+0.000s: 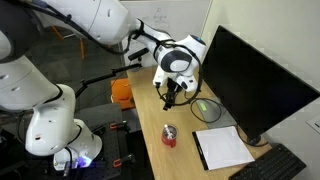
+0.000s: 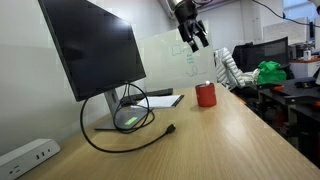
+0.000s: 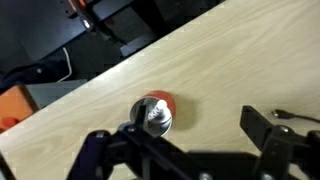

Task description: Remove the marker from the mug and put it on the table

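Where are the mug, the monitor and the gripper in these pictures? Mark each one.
mug (image 2: 205, 97), in an exterior view, on its red side wall.
monitor (image 2: 95, 50), in an exterior view, on the middle of its dark panel.
gripper (image 2: 198, 42), in an exterior view, midway between its fingertips.

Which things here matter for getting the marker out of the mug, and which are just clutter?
Job: marker, mug, table, open gripper.
Lying about: monitor, black cable, white paper, orange object, keyboard.
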Motion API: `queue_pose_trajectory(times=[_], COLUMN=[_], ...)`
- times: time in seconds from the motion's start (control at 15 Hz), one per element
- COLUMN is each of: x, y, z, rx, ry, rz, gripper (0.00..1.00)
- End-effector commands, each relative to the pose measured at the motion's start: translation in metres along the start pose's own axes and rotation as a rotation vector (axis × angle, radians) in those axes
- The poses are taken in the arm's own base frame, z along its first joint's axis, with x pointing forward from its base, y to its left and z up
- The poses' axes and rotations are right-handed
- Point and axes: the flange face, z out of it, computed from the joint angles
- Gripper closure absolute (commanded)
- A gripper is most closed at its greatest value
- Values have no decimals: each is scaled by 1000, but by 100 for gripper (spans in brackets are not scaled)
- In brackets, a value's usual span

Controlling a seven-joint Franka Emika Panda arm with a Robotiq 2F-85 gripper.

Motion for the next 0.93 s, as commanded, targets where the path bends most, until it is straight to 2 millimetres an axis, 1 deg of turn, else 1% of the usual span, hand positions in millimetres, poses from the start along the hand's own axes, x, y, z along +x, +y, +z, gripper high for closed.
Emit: queue_pose_trajectory(times=[0.0,0.13,0.33,0.47,0.53,0.6,0.67,0.73,0.87], x=[23,32,40,45,49,53,58,63,71], y=[15,28,42,51,55,59,63,66,72], z=[5,14,26,34,39,44,50,57,73], rx=[89,114,139,161,177,192,207,212,216], ry=[-66,-100,-134,-145,-143,-148,-137,-144,-159], rz=[131,171,220,264,291,310,348,367,417], gripper=[0,0,1,12,21,26,35,31,38])
